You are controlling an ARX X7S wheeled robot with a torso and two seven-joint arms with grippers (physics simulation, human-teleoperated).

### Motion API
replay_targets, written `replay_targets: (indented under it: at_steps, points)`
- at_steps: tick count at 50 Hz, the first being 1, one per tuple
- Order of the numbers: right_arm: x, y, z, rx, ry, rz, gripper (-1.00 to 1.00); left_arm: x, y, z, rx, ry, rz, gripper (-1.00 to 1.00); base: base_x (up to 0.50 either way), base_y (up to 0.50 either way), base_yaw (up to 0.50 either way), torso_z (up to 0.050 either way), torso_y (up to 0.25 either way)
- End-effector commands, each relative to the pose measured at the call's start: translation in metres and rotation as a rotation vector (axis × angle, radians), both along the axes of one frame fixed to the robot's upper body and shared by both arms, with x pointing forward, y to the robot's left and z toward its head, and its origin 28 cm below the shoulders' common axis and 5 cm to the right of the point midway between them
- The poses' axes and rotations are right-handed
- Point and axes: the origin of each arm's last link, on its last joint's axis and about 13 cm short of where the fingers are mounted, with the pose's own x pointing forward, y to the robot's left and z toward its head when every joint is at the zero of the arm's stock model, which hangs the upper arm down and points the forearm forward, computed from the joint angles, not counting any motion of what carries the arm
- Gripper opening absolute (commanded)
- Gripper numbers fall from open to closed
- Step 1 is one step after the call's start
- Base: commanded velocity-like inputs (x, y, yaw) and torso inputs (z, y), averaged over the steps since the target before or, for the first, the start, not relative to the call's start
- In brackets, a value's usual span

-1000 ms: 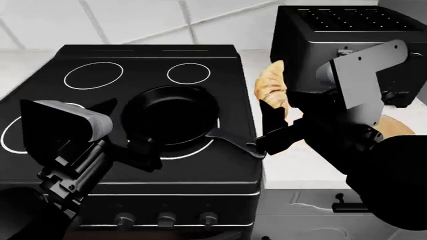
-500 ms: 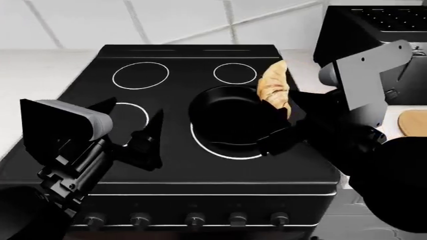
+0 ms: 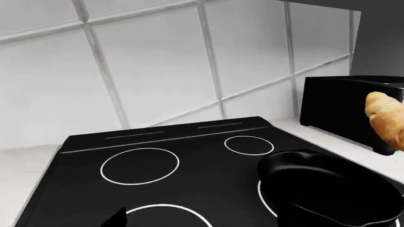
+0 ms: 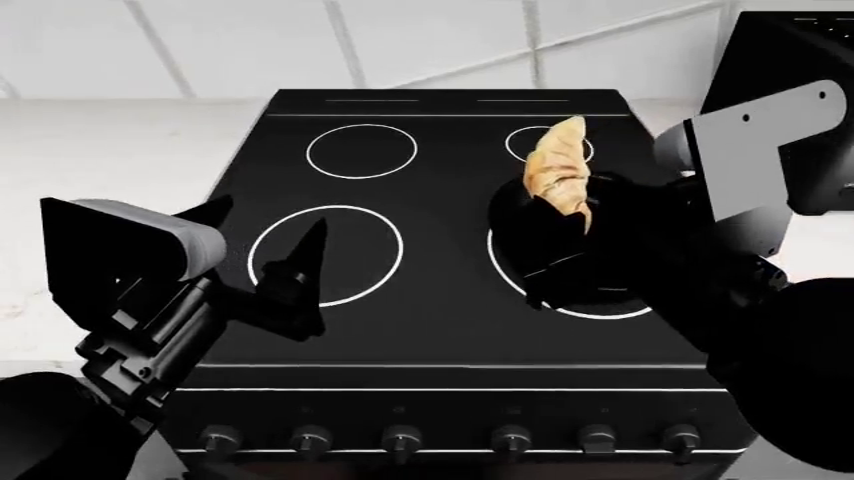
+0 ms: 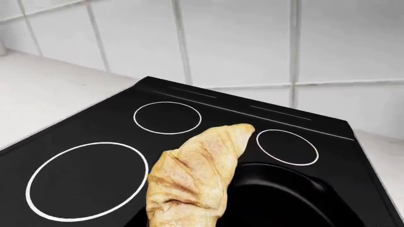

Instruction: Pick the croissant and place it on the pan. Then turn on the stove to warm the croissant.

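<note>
Clearly the right gripper [image 4: 577,215] has the croissant [image 4: 557,170] pinched by its lower end, held upright over the pan [image 4: 574,255] — light, flaky, easily crushed — while the left gripper [image 4: 260,265] hangs spread, holding nothing.

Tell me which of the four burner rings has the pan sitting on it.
The front right ring on the stove, nearest the knobs. The pan covers most of it, leaving only its front arc showing; the other three rings are bare, full circles.

Stove [image 4: 441,330] looked glossy black glass, pan [image 4: 561,265] matt dark iron, croissant [image 4: 558,172] flaky, rough, wall tiles [image 4: 240,40] smooth white.
</note>
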Motion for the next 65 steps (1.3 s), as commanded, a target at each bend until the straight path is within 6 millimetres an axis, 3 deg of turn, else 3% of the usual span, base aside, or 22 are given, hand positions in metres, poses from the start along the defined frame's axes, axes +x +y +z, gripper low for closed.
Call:
replay_targets:
  at_steps: [1, 19, 32, 57, 65]
  points:
    - [-0.001, -0.004, 0.000, 0.014, -0.016, -0.030, -1.00, 0.000, 0.000, -0.001, -0.004, 0.002, -0.003, 1.00, 0.00, 0.00, 0.00, 0.000, 0.000]
    - [0.000, -0.010, 0.003, 0.005, 0.014, -0.039, -1.00, 0.000, -0.002, -0.001, 0.000, 0.004, -0.008, 1.00, 0.00, 0.00, 0.00, 0.000, 0.000]
    - [0.004, -0.028, 0.018, -0.031, 0.056, -0.080, -1.00, 0.001, -0.003, 0.000, -0.005, 0.004, -0.012, 1.00, 0.00, 0.00, 0.00, 0.000, 0.000]
    - [0.046, -0.059, 0.051, -0.096, 0.237, -0.025, -1.00, 0.005, -0.002, 0.001, -0.013, 0.003, 0.003, 1.00, 0.00, 0.00, 0.00, 0.000, 0.000]
    - [0.063, -0.067, 0.052, -0.092, 0.264, 0.001, -1.00, 0.004, -0.003, 0.002, -0.008, 0.000, 0.003, 1.00, 0.00, 0.00, 0.00, 0.000, 0.000]
